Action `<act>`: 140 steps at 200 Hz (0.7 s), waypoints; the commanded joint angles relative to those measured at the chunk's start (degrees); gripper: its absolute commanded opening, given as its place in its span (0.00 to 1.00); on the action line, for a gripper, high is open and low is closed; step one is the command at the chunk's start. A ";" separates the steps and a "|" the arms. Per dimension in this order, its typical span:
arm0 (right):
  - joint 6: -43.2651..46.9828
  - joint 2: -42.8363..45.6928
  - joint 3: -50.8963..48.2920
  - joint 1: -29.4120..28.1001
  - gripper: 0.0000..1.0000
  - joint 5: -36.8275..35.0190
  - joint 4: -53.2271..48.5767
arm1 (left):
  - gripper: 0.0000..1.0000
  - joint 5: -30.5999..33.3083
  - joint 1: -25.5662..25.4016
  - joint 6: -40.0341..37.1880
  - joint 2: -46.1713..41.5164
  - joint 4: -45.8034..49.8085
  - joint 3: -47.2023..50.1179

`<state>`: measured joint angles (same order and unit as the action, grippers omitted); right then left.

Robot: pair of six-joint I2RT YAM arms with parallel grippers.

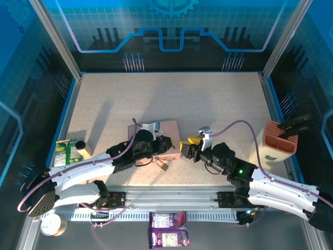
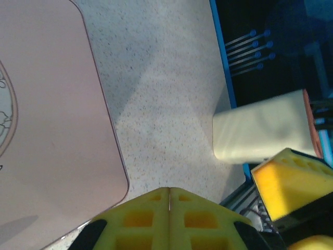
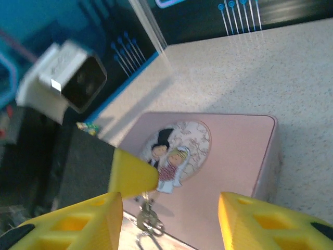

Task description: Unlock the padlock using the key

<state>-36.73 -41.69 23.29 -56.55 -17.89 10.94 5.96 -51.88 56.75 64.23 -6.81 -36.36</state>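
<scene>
As I look down from above, the speckled tabletop (image 1: 208, 99) is the biggest thing. The pink tin (image 1: 169, 136) lies flat on it toward the near side, with a cartoon bride and groom on its lid. Off to the right sits a cream and orange holder (image 1: 278, 141), well apart from the tin. My left fingers (image 2: 156, 213) are pressed tight together beside the tin's rounded corner, and I cannot tell if anything is pinched between them. My right fingers (image 1: 188, 147) are spread apart with nothing in them, pointing at the tin's right side. The little brass padlock (image 1: 164, 165) is just in front of the tin's near edge, on the near side of my left fingers and close to them. The key is too small for me to pick out.
</scene>
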 commanded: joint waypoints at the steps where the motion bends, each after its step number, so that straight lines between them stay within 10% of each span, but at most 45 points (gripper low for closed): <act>1: -14.02 0.61 -2.19 0.96 0.52 3.59 7.84 | 0.00 3.70 -0.40 2.93 -0.70 -8.78 0.32; 140: -29.67 -3.54 -4.28 6.34 0.51 14.16 26.07 | 0.00 3.51 -2.88 3.06 -1.69 -28.35 4.09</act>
<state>-63.88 -45.08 19.53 -50.94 -5.43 31.81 8.40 -54.24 60.73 63.90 -30.59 -32.93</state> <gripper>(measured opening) 0.566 0.053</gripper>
